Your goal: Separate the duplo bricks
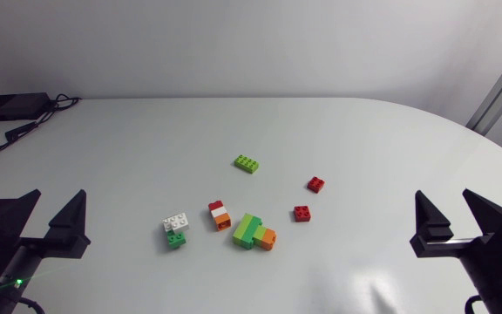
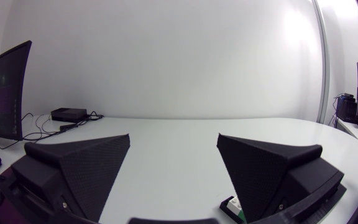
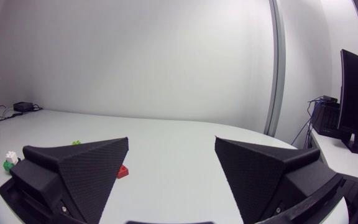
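Several Duplo bricks lie mid-table. A lime brick (image 1: 247, 163) is farthest back, with two small red bricks (image 1: 315, 184) (image 1: 301, 213) to its right. Nearer the front are a red-white-orange stack (image 1: 220, 215), a white brick on a green one (image 1: 175, 230), and a green-lime-orange cluster (image 1: 254, 232). My left gripper (image 1: 55, 214) stands open at the front left, well away from the bricks. My right gripper (image 1: 454, 214) stands open at the front right. Beside the left gripper (image 2: 173, 138) the white-green pair (image 2: 232, 205) peeks out. To the left of the right gripper (image 3: 171, 142) show the white-green pair (image 3: 9, 160), lime brick (image 3: 76, 143) and a red brick (image 3: 123, 172).
A black box (image 1: 11, 105) with cables sits at the table's back left corner, also seen far ahead of the left gripper as the black box (image 2: 67, 114). The white tabletop (image 1: 364, 139) curves away at the right.
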`<state>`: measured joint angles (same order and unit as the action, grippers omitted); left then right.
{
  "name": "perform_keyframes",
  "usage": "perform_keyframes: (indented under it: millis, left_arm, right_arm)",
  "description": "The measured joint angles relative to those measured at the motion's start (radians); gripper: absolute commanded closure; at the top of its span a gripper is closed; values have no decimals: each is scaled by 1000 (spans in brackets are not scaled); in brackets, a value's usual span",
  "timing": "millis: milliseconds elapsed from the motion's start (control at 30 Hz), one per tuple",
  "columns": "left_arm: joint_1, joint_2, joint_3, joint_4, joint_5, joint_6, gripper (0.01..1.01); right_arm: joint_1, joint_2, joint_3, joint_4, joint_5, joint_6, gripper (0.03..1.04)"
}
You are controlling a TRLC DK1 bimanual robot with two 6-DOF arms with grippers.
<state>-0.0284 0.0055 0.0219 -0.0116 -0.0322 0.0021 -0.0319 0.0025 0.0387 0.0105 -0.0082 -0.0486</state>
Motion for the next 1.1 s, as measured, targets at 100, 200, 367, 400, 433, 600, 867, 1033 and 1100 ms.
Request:
perform_keyframes:
  millis: [100,200,367,400,433,600,867,1033,1100]
  left_arm:
    - [0,0,0,0,0,0,48]
    - [0,0,0,0,0,0,48]
    - [0,0,0,0,0,0,48]
    - [0,0,0,0,0,0,48]
    - [0,0,0,0,0,0,48]
    - [0,0,0,0,0,0,49]
    - [0,0,0,0,0,0,49]
    - [0,0,10,-24,0,0,49]
    - [0,0,20,-40,0,0,49]
  right_arm:
    - [0,0,0,0,0,0,64]
    - [0,0,0,0,0,0,64]
    - [0,0,0,0,0,0,64]
    - [0,0,0,0,0,0,64]
    - [0,0,0,0,0,0,64]
    - [0,0,0,0,0,0,64]
    - [0,0,0,1,0,0,64]
    - [0,0,4,-4,0,0,64]
    - [0,0,11,-14,-1,0,64]
